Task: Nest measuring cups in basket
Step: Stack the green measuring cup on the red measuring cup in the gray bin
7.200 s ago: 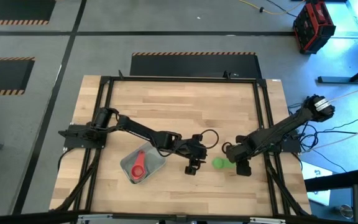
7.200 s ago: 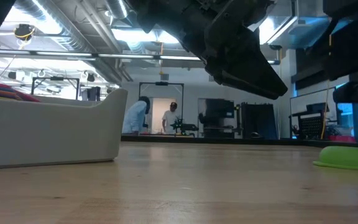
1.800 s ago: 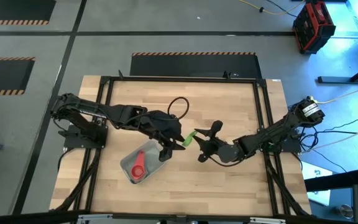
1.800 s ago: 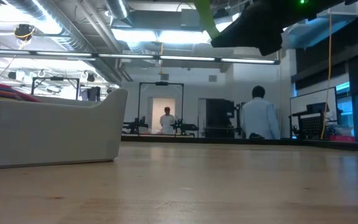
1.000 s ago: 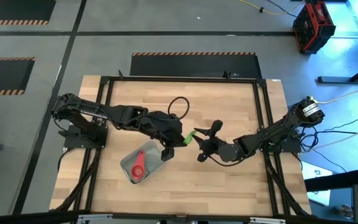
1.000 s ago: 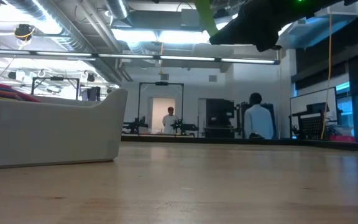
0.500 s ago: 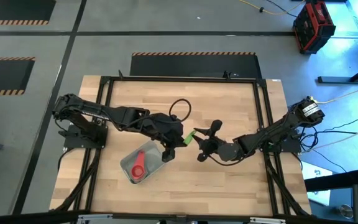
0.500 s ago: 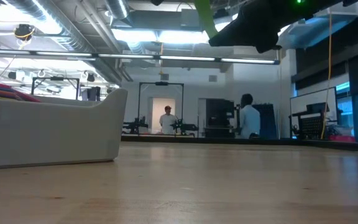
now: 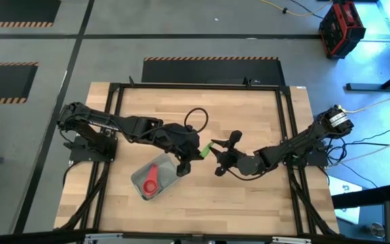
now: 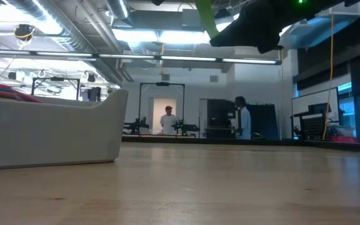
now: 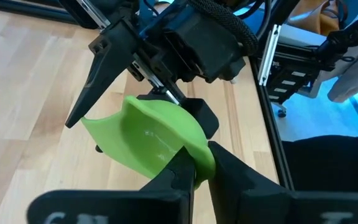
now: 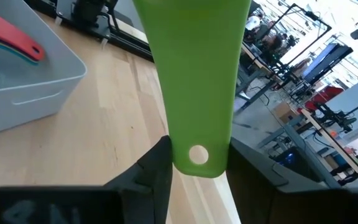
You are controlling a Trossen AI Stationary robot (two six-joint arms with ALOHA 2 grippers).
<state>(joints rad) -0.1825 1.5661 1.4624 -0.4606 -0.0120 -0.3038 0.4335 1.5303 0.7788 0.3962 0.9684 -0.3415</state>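
Mid-air handover: green measuring cup (image 9: 206, 150) held by both grippers, right of the basket (image 9: 156, 179).

Left gripper (image 9: 196, 152) pinches the bowl rim, fingers narrow; right gripper (image 9: 217, 149) clamps the handle. Red-pink cup (image 9: 150, 179) lies nested in the basket. Watch your release: if the right lets go before the rim pinch is firm, the cup could twist or drop onto the table (image 9: 249, 108).
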